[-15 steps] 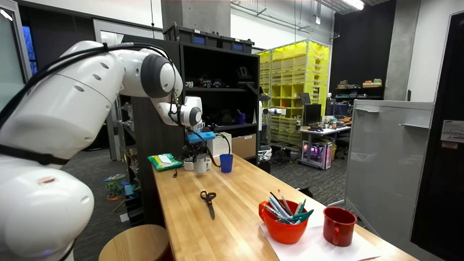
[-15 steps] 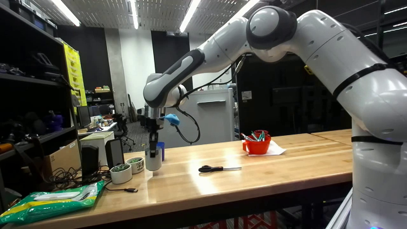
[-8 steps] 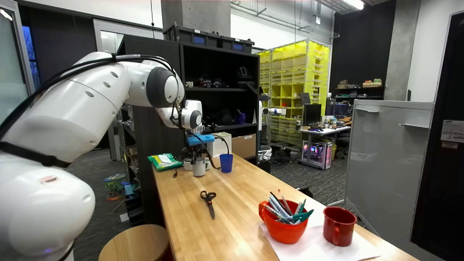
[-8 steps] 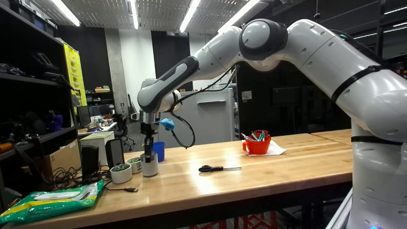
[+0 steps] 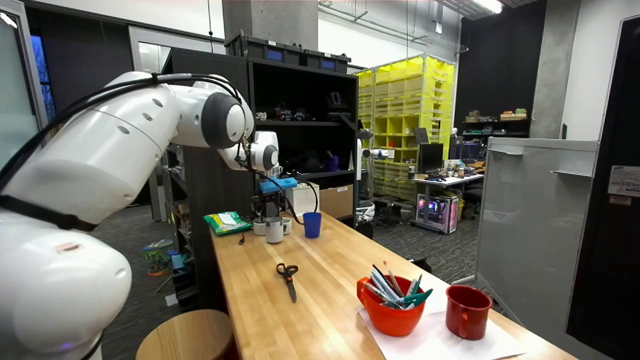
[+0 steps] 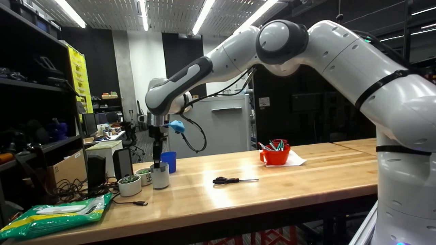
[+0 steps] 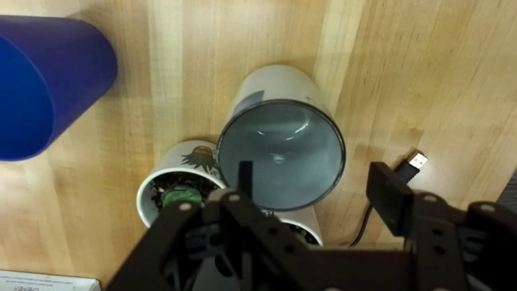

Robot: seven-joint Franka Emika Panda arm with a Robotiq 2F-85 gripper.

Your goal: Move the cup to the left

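The cup is grey-white with a dark rim and stands upright on the wooden table in both exterior views, cup (image 5: 274, 231) and cup (image 6: 160, 179). Looking down in the wrist view, I see into the grey inside of the cup (image 7: 282, 153). My gripper (image 7: 313, 178) is open: one finger (image 7: 245, 178) shows against the cup's opening, while the other stands outside its rim, over the table. In an exterior view the gripper (image 6: 157, 165) is right at the cup's rim; whether a finger touches it I cannot tell.
A blue tumbler (image 7: 85, 68) stands close by. Two small planters, planter (image 6: 129, 188) and planter (image 6: 145, 177), sit beside the cup. A cable plug (image 7: 408, 167), a green wipes pack (image 6: 64, 214), scissors (image 5: 287, 281), a red mug of pens (image 5: 392, 315) and a dark red mug (image 5: 467, 312) are also on the table.
A second ago the gripper held the cup just above the table. The cup came down onto the table, the fingers opened, and the gripper has risen slightly while the cup stays put.
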